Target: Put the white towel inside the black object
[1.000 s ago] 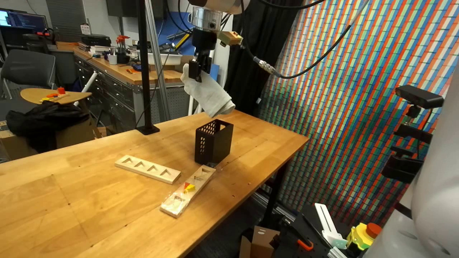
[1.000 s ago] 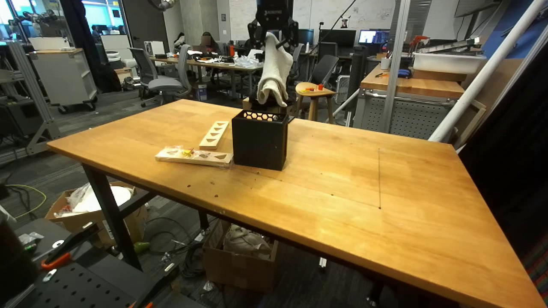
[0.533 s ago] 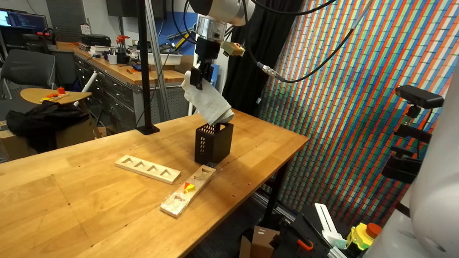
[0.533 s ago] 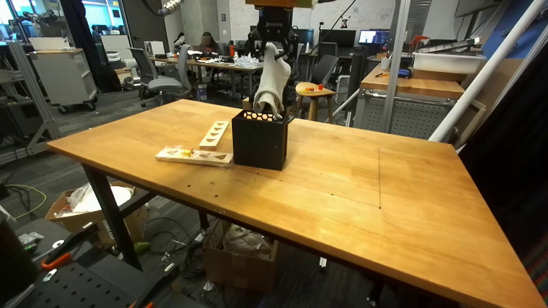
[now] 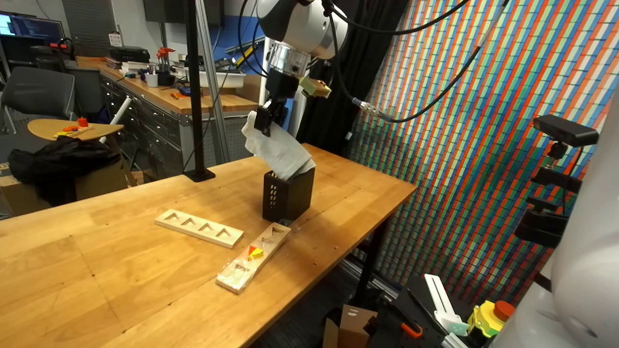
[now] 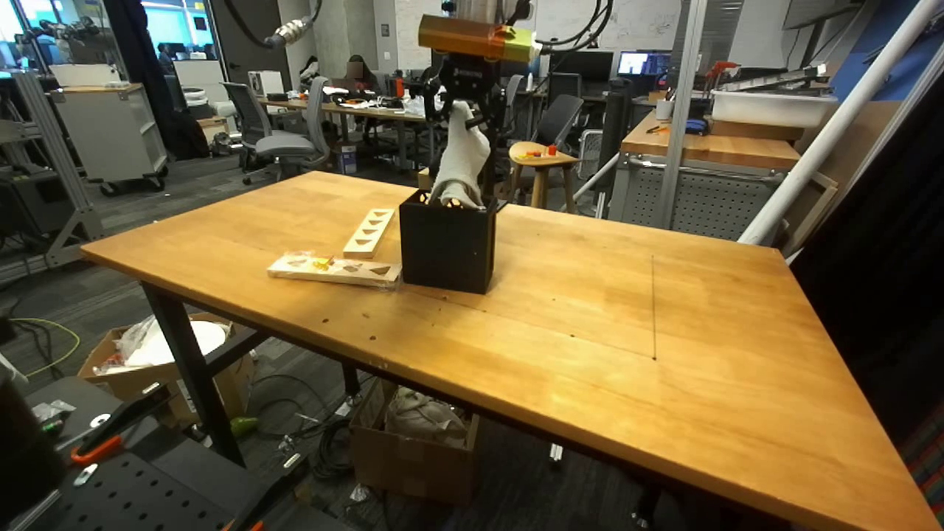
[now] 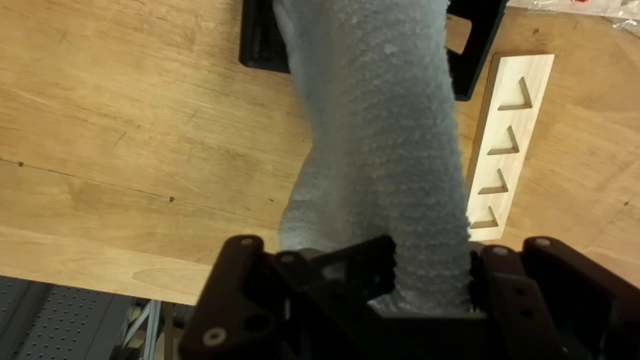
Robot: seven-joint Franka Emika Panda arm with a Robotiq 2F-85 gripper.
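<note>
The white towel [image 5: 279, 151] hangs at a slant from my gripper [image 5: 265, 126], folded and thick at its lower end. In the wrist view the towel [image 7: 380, 125] runs between the toothed fingers [image 7: 381, 262], and my gripper [image 7: 432, 274] is shut on it. Below stands the black object [image 5: 288, 200], an upright open-topped box with perforated sides. In an exterior view the towel's [image 6: 461, 158] low end meets the mouth of the black object [image 6: 446, 247] and seems to dip just behind the near rim. How deep it reaches is hidden. The gripper itself stays above the box.
A pale wooden strip [image 5: 199, 228] with triangular recesses lies on the wooden table [image 5: 159, 280]. Another strip [image 5: 254, 261], wrapped in clear plastic, lies close to the box's base. A black post [image 5: 194, 96] rises from the table's edge.
The gripper has come down with the towel still in its grip. The towel's low end has sunk from above the box to its mouth. Box and strips have stayed in place.
</note>
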